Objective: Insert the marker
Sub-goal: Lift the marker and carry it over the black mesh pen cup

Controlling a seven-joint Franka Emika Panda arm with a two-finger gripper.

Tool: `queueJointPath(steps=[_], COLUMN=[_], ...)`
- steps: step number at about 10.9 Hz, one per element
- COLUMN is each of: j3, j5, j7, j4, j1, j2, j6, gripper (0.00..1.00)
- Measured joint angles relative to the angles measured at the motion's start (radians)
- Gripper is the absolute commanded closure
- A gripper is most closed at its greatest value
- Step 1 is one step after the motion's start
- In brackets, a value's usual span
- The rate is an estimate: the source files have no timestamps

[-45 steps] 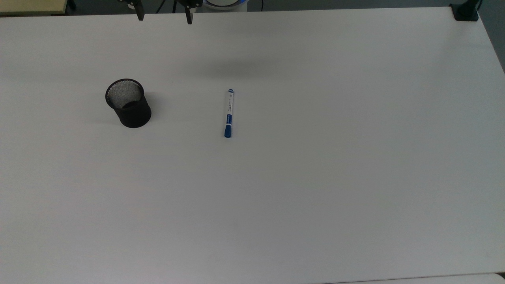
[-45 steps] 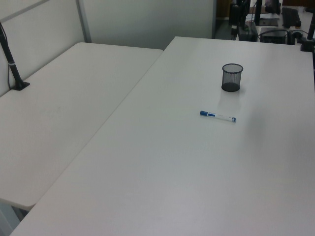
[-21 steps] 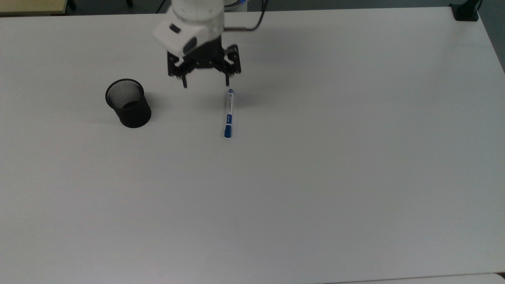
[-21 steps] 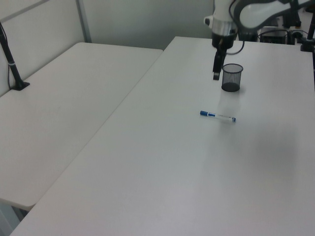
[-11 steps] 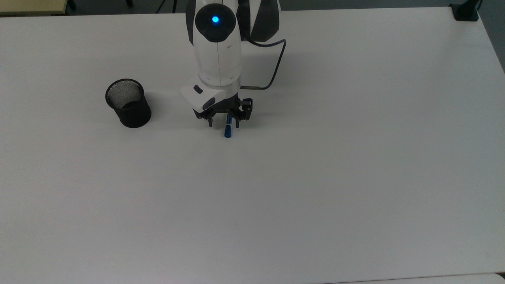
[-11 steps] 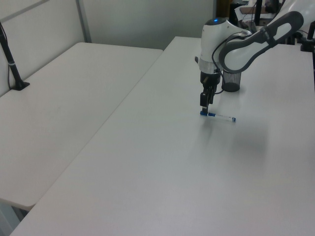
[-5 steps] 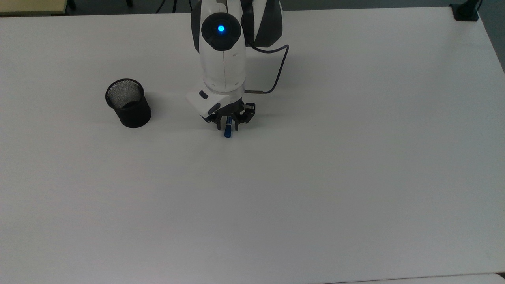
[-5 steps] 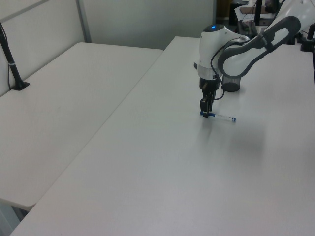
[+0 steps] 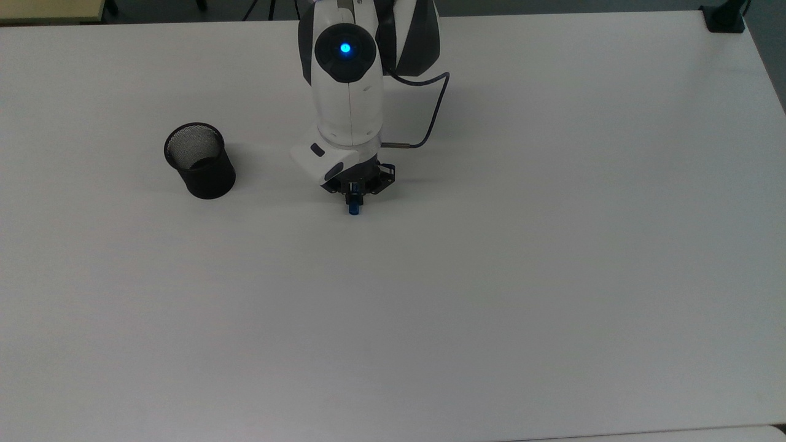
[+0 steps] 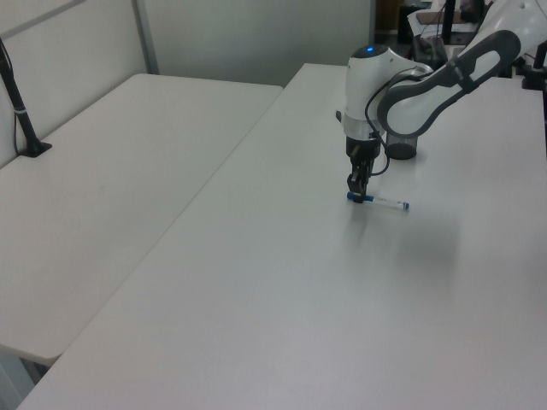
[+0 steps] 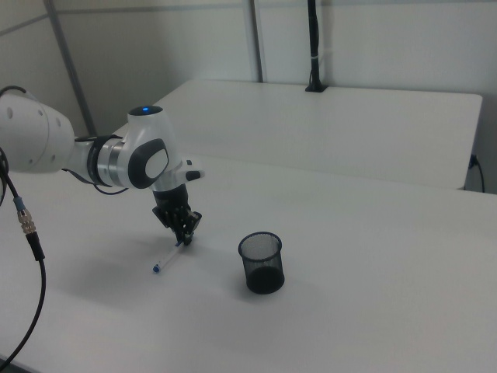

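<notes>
Blue-capped marker (image 9: 354,207) pinched in gripper (image 9: 355,195)

Desk fixtures around a white table (image 9: 552,276)

A second white table (image 10: 111,171) adjoins its long edge; black clamp posts (image 11: 314,47) stand at that table's far edge, and another black clamp (image 9: 724,18) grips the first table's corner.

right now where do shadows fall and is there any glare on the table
Top view: soft shadow on the white table to the top view's right of the black mesh cup, and under the arm. Left view: faint arm shadow right of the white blue-capped marker. No harsh glare; lighting looks even and diffuse.
</notes>
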Motion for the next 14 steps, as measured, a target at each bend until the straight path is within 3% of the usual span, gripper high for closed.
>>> queueJointPath(steps=[4, 7, 10, 14], j3=[-0.002, -0.005, -0.005, -0.006], j5=[0.0, -0.003, -0.004, -0.004], j7=[0.0, -0.01, -0.071, -0.17], j4=[0.025, 0.025, -0.045, -0.301], j1=[-0.015, -0.084, -0.166, -0.291], j2=[-0.039, -0.166, -0.32, -0.463], j6=[0.001, -0.03, -0.018, 0.407], gripper=[0.96, 0.96, 0.96, 0.96])
